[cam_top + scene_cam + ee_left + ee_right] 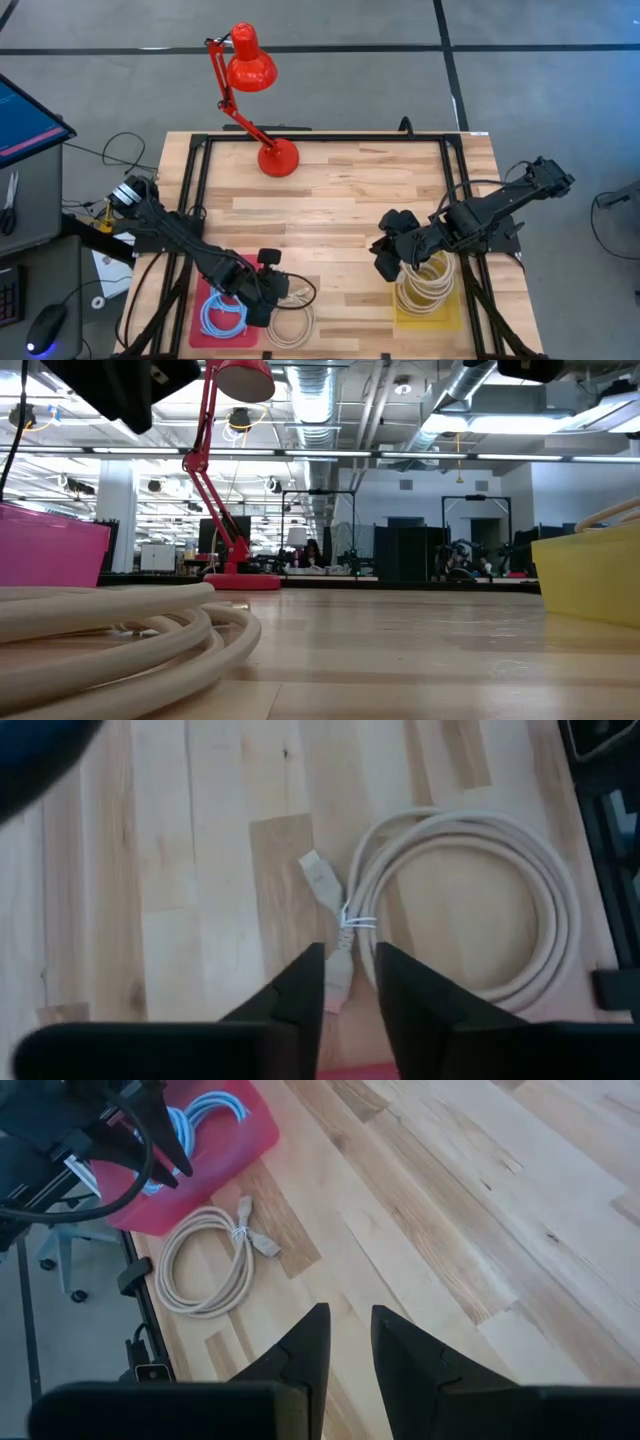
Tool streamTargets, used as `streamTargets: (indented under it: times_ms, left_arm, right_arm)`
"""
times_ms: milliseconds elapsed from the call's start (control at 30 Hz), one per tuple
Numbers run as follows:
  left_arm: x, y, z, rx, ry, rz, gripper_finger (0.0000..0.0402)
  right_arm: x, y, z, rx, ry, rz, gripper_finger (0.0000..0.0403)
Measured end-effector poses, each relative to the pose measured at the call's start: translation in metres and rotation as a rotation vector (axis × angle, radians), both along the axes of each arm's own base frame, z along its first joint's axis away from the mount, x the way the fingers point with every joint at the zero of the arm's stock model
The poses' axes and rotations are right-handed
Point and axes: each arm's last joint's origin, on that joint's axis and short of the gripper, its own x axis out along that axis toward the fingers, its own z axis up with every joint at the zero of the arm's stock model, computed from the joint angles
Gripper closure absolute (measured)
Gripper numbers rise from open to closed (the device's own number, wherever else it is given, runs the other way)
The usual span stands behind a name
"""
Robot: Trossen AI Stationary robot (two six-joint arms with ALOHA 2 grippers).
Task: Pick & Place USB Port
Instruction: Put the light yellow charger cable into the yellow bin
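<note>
Looking level across the tabletop, we find the coiled beige USB cable [120, 635] lying closest to us on the wood, with the pink bin [50, 545] just behind it on one side and the yellow bin [585, 575] on the other. From above, the same cable [293, 322] lies flat on the table [330, 210] beside the pink bin [200, 325], which holds a light blue cable [222, 315]. The left gripper [268, 288] hangs over the far edge of that coil; its wrist camera shows the jaws standing narrowly apart, nothing between them, right above the cable's tied plug ends [330, 900]. We see a gap between fingertips and cable, no contact. The right gripper [388, 258] hovers beside the yellow bin [430, 300], where more beige cable [425, 280] is coiled; its jaws are likewise a narrow gap, empty, above bare wood. Farther back, a red desk lamp [262, 150] stands at the far edge of the table. Beyond it the low view shows an open room, where a person [313, 552] sits in the distance.
</note>
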Motion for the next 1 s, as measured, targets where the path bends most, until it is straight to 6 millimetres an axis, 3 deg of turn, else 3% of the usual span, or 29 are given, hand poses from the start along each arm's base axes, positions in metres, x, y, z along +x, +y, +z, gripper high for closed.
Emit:
streamTargets:
  times_ms: [200, 367, 733, 1000]
  left_arm:
    - [0.009, -0.007, -0.007, -0.031, -0.037, 0.007, 0.0248]
    - [0.017, -0.013, -0.028, -0.004, -0.003, 0.007, 0.022]
    - [0.028, -0.019, -0.072, 0.063, 0.091, 0.024, 0.0212]
    - [0.03, -0.021, -0.078, 0.02, 0.105, 0.053, 0.0212]
  right_arm:
    - [0.0, 0.0, 0.0, 0.0, 0.0, 0.0, 0.0333]
    - [0.0, 0.0, 0.0, 0.0, 0.0, 0.0, 0.0333]
    - [0.0, 0.0, 0.0, 0.0, 0.0, 0.0, 0.0333]
    - [0.0, 0.0, 0.0, 0.0, 0.0, 0.0, 0.0333]
